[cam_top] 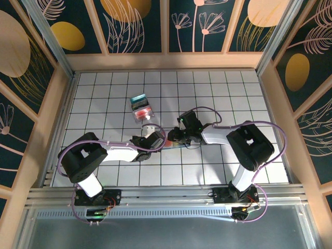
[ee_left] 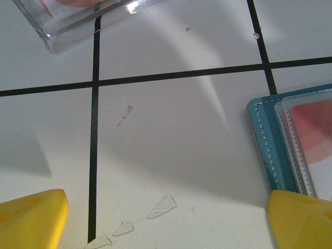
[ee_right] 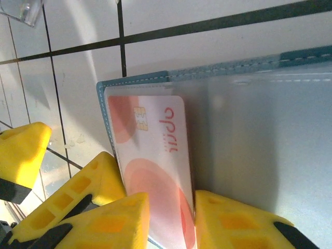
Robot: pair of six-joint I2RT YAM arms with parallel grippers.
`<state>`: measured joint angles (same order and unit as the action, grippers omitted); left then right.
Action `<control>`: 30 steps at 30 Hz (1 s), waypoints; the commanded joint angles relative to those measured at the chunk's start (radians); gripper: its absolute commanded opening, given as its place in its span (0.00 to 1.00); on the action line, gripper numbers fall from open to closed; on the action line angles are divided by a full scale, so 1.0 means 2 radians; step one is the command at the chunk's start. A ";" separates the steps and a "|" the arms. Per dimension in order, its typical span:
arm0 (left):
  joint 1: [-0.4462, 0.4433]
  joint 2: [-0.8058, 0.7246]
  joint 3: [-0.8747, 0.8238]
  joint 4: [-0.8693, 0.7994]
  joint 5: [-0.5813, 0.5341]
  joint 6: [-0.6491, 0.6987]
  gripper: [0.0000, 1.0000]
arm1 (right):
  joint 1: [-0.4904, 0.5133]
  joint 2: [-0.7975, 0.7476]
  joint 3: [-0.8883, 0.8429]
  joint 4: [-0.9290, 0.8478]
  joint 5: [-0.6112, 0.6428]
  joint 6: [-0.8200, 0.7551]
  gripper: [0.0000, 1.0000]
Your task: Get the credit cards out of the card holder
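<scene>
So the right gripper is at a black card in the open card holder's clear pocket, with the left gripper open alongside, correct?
Not black: the right wrist view shows a red-pink card. Otherwise yes, the right gripper is at it in the clear pocket of the open card holder, with the left gripper open alongside.

Red script on the pink card [ee_right: 155, 155]; not clearly readable.
</scene>
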<state>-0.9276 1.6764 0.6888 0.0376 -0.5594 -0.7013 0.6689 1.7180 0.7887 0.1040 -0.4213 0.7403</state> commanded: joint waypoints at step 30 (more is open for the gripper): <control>-0.002 0.015 0.008 -0.038 0.019 -0.006 0.99 | -0.024 -0.018 -0.045 0.153 -0.114 0.040 0.18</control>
<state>-0.9276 1.6764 0.6926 0.0269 -0.5625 -0.7128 0.6266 1.7008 0.7055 0.3206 -0.5873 0.8001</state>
